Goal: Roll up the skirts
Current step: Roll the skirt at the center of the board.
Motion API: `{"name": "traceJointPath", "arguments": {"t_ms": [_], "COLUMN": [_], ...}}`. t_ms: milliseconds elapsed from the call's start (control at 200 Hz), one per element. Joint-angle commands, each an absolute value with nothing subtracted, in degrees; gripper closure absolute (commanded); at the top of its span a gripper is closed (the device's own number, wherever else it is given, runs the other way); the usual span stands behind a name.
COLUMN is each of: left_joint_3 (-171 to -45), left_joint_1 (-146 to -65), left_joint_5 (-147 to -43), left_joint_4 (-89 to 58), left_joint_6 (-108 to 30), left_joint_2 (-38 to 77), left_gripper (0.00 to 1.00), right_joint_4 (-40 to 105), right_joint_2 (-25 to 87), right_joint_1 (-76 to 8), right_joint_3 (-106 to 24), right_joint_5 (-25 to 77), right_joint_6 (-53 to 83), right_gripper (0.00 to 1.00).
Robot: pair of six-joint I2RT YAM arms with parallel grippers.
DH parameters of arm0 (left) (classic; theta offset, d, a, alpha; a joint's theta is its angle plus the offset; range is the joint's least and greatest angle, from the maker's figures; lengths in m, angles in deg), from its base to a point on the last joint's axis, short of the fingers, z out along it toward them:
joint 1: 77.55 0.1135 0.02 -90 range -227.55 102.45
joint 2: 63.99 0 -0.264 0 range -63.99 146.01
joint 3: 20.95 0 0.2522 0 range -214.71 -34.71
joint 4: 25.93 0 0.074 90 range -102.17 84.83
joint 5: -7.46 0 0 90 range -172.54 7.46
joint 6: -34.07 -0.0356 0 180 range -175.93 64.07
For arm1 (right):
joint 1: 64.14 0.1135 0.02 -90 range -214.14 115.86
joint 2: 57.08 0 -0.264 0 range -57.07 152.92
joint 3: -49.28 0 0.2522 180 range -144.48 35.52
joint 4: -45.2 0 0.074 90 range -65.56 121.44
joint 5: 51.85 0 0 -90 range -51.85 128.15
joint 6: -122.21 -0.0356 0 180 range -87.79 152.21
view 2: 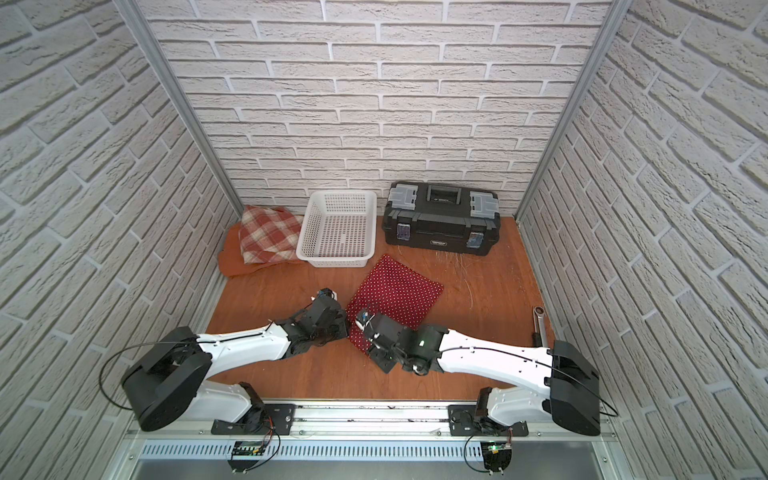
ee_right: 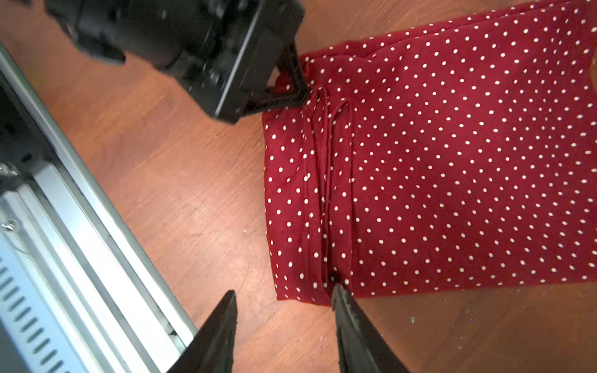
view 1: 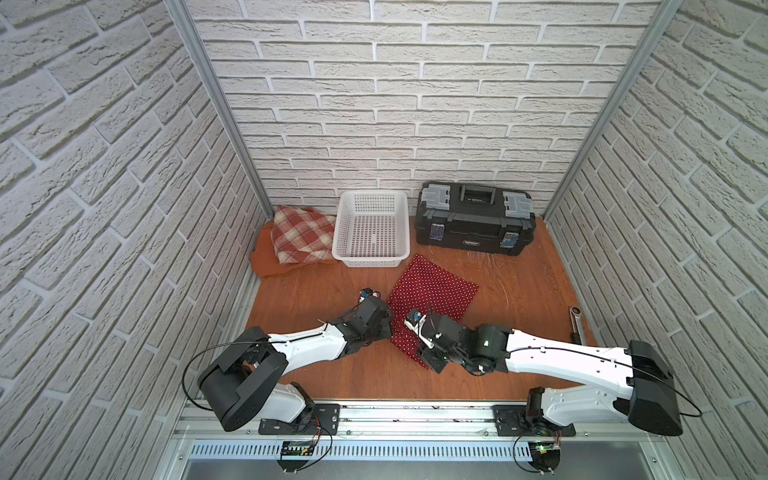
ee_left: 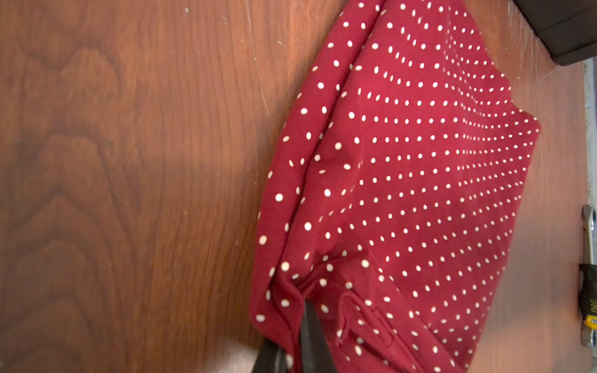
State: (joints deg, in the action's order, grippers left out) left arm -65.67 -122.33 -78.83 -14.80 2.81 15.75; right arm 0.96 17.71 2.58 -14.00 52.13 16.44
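Between both grippers: polka-dot skirt (view 1: 432, 295) lying flat, near edge folded over | left gripper (ee_right: 300, 92): clamped on the fold's corner | right gripper (ee_right: 282, 297): jaws apart, gripping nothing, one fingertip (ee_right: 337, 292) above the fold | beyond left gripper: white basket (view 1: 345, 232), mesh floor in view; plaid skirt (view 1: 301, 237) atop orange skirt (view 1: 266, 264) just beside it, outside | beyond right gripper: black toolbox (view 1: 473, 226), lid closed

White arm shells (view 1: 307, 345), black joints (view 1: 241, 382) — thin black cables (view 1: 184, 374) attached; right hand (ee_right: 283, 290) has black wedge fingers (ee_right: 355, 332).

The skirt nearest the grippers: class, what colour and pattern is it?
Dark red skirt with small white polka dots; clearest in the right wrist view.
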Motion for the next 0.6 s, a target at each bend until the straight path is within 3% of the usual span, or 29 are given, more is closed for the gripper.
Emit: {"name": "traceJointPath", "arguments": {"t_ms": [0, 105, 590], "left_joint_3": [-66.8, -66.7, -67.5], "left_joint_1": [-122.6, -122.5, -121.7], "left_joint_5": [-78.9, -80.4, -85.3], "left_joint_4": [-12.7, -12.9, -9.5], "left_joint_6": [3.5, 4.1, 5.3], "left_joint_2": [14.8, 14.9, 13.7], "left_gripper": [1.00, 1.00, 1.00], "right_joint_4": [2.4, 3.9, 10.0], "right_joint_2": [21.1, 26.5, 45.4], "right_joint_1": [8.5, 12.2, 14.8], "right_joint_3": [-12.6, -13.5, -20.7], "right_joint_5": [64.7, 73.4, 87.9], "right_joint_6": [17.8, 19.1, 25.5], "right_gripper": [0.47, 0.43, 0.32]}}
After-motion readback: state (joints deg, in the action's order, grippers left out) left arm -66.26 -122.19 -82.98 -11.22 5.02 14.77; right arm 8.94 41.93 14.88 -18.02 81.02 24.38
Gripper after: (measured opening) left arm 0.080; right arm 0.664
